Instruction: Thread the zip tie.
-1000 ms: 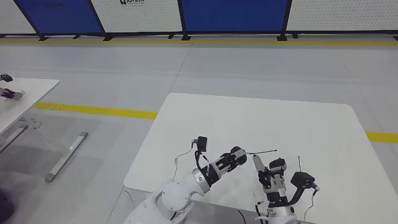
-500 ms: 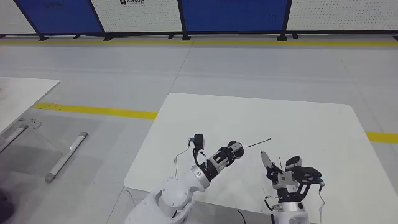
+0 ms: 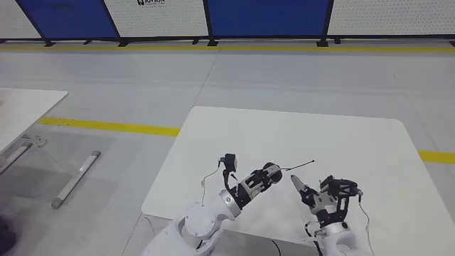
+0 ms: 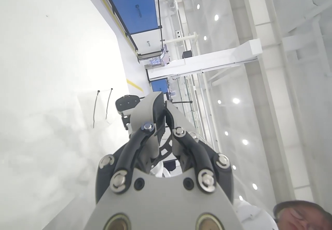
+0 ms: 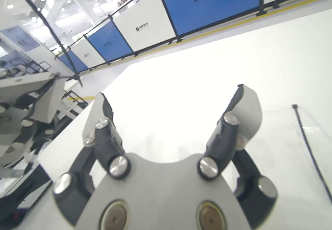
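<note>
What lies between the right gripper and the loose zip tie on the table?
Nothing. In the right wrist view, a stretch of bare table separates the open right gripper from the loose zip tie.

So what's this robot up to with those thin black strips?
It is working on threading a zip tie. Its left pincer is shut on one black zip tie, which has a second tie's tail through its head above the white table and is not looped yet. The right pincer is open and empty beside it, not touching the tie. A spare zip tie lies flat on the table near the right pincer.
</note>
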Robot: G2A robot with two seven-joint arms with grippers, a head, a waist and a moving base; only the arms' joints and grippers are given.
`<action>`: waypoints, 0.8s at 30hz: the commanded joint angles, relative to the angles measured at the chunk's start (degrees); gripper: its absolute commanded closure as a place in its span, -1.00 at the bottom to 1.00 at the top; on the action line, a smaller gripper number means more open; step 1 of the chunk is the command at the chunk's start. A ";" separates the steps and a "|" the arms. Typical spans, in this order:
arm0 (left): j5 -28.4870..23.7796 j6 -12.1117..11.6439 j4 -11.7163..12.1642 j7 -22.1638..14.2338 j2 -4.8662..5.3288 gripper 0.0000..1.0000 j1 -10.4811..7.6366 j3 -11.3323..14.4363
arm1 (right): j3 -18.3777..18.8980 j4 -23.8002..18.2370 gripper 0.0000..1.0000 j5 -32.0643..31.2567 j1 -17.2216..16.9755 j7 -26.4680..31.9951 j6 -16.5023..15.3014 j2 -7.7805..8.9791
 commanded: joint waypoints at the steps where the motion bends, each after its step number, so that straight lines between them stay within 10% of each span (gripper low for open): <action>1: -0.19 -0.16 -0.10 -0.40 0.02 1.00 0.06 -0.05 | 0.23 -0.32 -1.00 -0.98 0.80 4.40 -0.25 0.21; 20: 3.38 -1.10 0.97 2.56 -0.45 1.00 -0.71 2.07 | -0.60 -0.12 -1.00 6.66 1.45 4.57 -2.37 0.16; 22: 4.16 -1.29 1.03 3.30 -0.49 1.00 -0.67 2.14 | -1.30 0.01 -0.20 6.07 1.60 4.19 -1.81 0.12; 24: 5.15 -1.48 1.02 4.17 -0.51 1.00 -0.52 2.17 | -1.70 0.06 0.10 5.95 1.69 3.97 -1.56 0.11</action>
